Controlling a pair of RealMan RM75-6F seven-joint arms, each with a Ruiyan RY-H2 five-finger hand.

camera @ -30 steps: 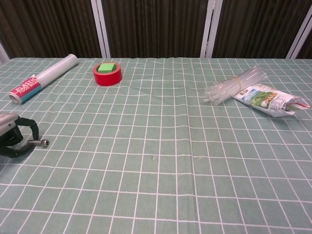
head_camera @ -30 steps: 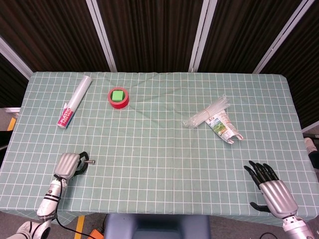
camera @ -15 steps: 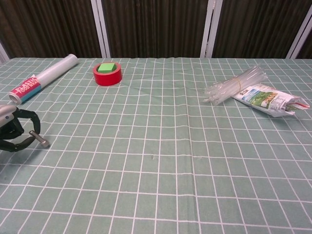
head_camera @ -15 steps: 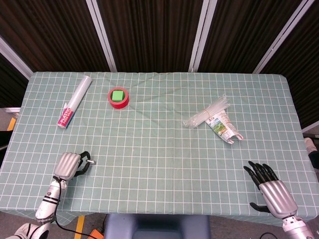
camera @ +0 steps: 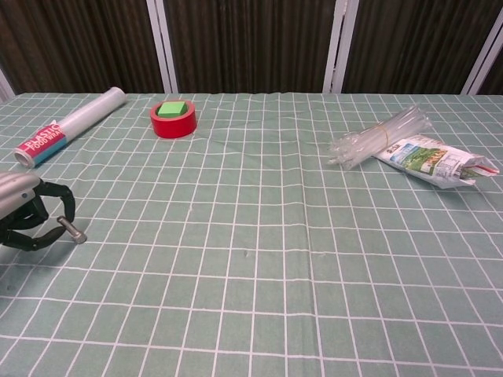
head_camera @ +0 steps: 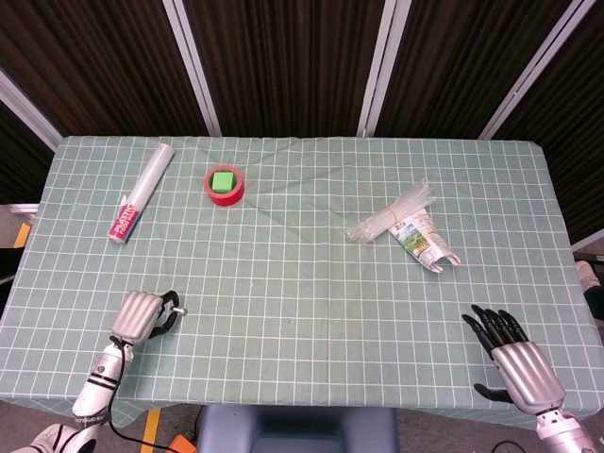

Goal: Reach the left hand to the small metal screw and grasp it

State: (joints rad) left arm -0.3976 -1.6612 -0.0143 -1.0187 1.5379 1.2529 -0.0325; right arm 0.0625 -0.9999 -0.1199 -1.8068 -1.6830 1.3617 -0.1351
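Note:
The small metal screw (head_camera: 178, 310) (camera: 73, 230) sticks out to the right of my left hand's dark fingertips (camera: 56, 206), tilted with its head end lowest. My left hand (head_camera: 142, 316) (camera: 27, 210) sits at the front left of the green checked table (head_camera: 302, 283), fingers curled in and pinching the screw's near end. Whether the screw touches the cloth I cannot tell. My right hand (head_camera: 514, 359) lies at the front right corner, fingers spread, holding nothing; the chest view does not show it.
A plastic wrap roll (head_camera: 140, 193) (camera: 69, 126) lies at the back left. Beside it sits a red tape roll (head_camera: 225, 185) (camera: 173, 119) with a green block on top. A bundle of clear straws (head_camera: 392, 215) and a printed packet (head_camera: 425, 243) lie right of centre.
My left hand has shifted slightly right and toward the front edge, still holding the screw. The screw turned from level to tilted. The right hand stayed still.

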